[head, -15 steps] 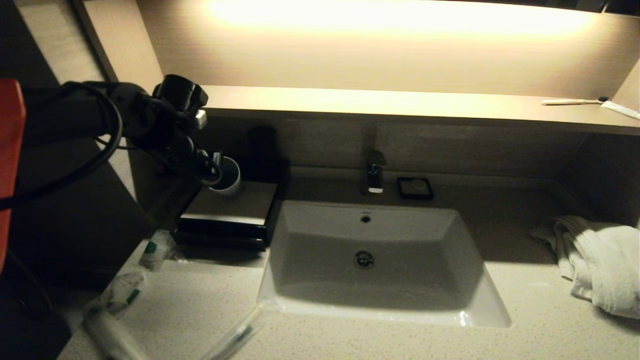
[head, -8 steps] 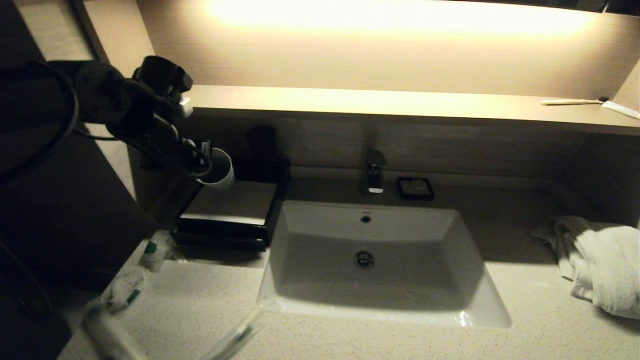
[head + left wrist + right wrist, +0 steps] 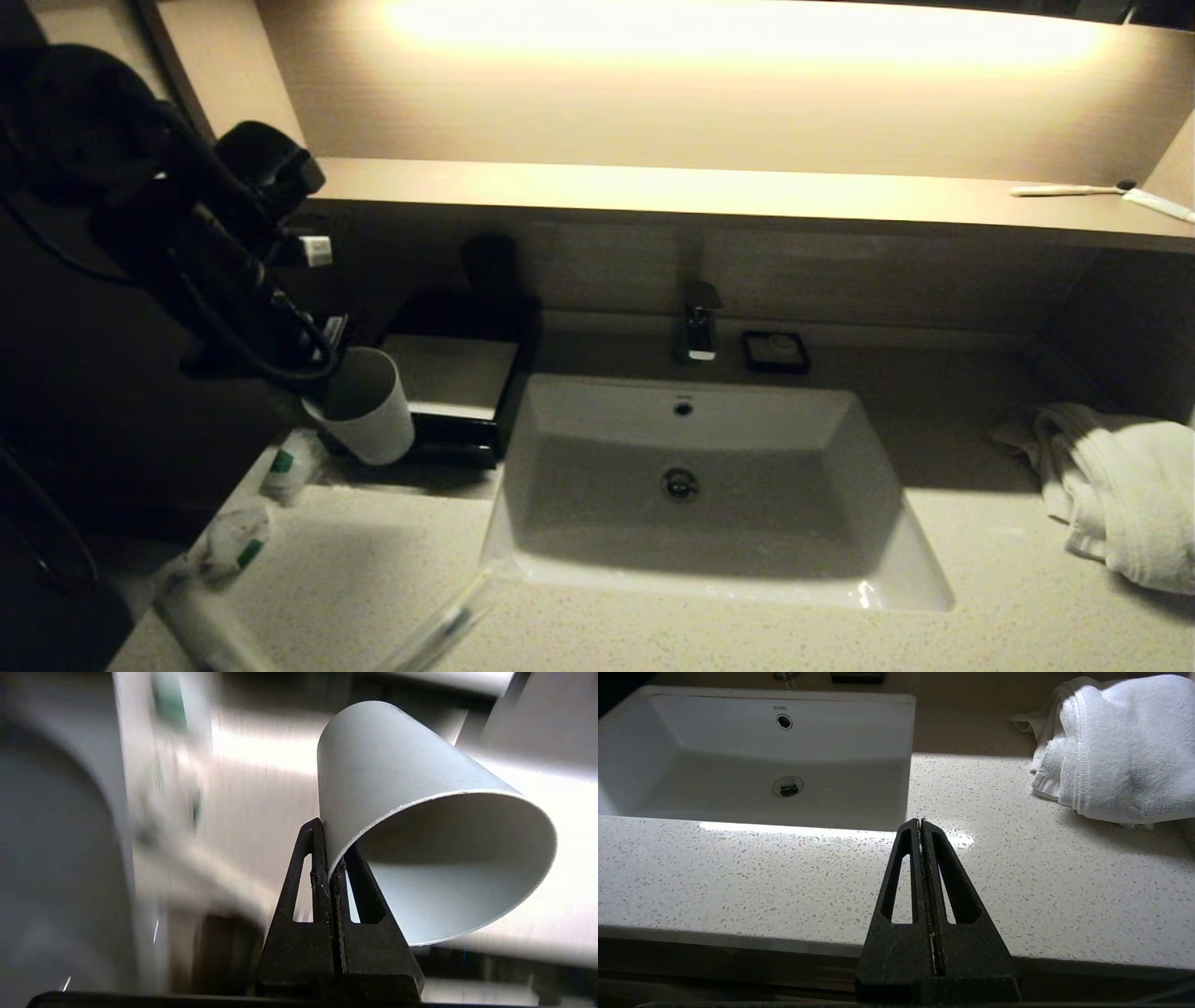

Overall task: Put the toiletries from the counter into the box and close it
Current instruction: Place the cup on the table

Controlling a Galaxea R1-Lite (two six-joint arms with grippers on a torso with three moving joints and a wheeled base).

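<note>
My left gripper is shut on the rim of a white cup, one finger inside and one outside. It holds the cup tilted in the air, just in front of the left front corner of the black box. The cup hides part of the box's front. On the counter at the left lie the toiletries: a green-marked sachet, another sachet, a white tube and a clear-wrapped toothbrush. My right gripper is shut and empty above the counter's front edge.
The white sink basin fills the middle, with the faucet and a small black soap dish behind it. A folded white towel lies at the right. A bare toothbrush rests on the lit shelf.
My left gripper has lifted the cup off the box's top and carried it forward, slightly up and to the left, tilting it.
</note>
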